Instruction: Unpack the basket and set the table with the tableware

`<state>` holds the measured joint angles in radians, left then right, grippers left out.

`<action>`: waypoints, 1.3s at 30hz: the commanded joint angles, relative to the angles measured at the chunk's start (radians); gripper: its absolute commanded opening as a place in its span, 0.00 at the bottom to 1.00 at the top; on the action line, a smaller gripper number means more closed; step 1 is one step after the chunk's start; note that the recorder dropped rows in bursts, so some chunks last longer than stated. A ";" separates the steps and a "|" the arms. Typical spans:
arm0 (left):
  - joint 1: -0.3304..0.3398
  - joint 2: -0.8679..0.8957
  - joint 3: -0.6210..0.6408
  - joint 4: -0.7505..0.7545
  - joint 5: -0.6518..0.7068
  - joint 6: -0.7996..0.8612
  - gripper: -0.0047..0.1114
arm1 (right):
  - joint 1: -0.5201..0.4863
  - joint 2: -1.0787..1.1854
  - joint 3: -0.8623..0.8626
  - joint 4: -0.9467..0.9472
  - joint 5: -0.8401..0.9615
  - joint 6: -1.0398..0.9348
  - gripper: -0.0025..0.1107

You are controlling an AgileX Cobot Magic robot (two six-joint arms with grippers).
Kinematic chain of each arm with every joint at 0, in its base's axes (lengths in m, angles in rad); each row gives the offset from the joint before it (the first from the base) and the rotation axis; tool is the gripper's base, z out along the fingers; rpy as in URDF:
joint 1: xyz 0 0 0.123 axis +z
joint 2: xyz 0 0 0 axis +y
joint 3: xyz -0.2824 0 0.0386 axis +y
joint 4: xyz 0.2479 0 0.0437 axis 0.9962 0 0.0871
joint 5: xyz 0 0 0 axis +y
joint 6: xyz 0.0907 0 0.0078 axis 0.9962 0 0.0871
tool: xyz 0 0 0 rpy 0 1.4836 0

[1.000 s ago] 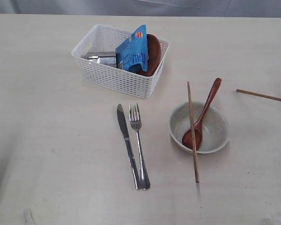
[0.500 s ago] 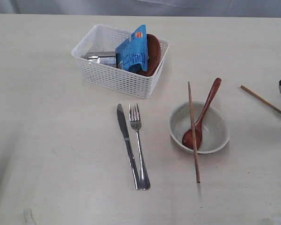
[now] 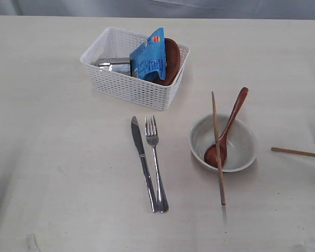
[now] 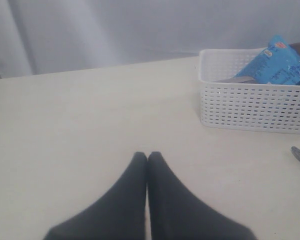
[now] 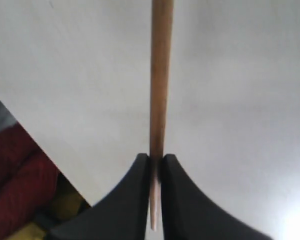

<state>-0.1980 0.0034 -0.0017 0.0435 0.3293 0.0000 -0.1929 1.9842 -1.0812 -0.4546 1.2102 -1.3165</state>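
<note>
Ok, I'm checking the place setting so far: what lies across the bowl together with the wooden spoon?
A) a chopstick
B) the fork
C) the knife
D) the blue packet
A: a chopstick lies across the bowl next to the wooden spoon, while the knife and fork lie apart from it.
</note>
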 commanded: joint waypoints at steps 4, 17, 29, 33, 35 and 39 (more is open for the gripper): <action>0.002 -0.003 0.002 0.005 -0.003 0.000 0.04 | 0.010 -0.002 0.000 -0.274 0.011 -0.072 0.02; 0.002 -0.003 0.002 0.005 -0.003 0.000 0.04 | 0.249 -0.002 0.000 -0.337 0.011 -0.709 0.02; 0.002 -0.003 0.002 0.005 -0.003 0.000 0.04 | 0.288 -0.003 0.000 -0.112 -0.318 -0.736 0.02; 0.002 -0.003 0.002 0.005 -0.003 0.000 0.04 | 0.288 -0.004 0.000 -0.087 -0.402 -0.744 0.02; 0.002 -0.003 0.002 0.005 -0.003 0.000 0.04 | 0.290 -0.006 0.000 -0.084 -0.409 -0.804 0.02; 0.002 -0.003 0.002 0.005 -0.003 0.000 0.04 | 0.294 -0.004 0.000 -0.124 -0.434 -0.808 0.02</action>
<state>-0.1980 0.0034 -0.0017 0.0435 0.3293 0.0000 0.0989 1.9842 -1.0812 -0.5566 0.8018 -2.1108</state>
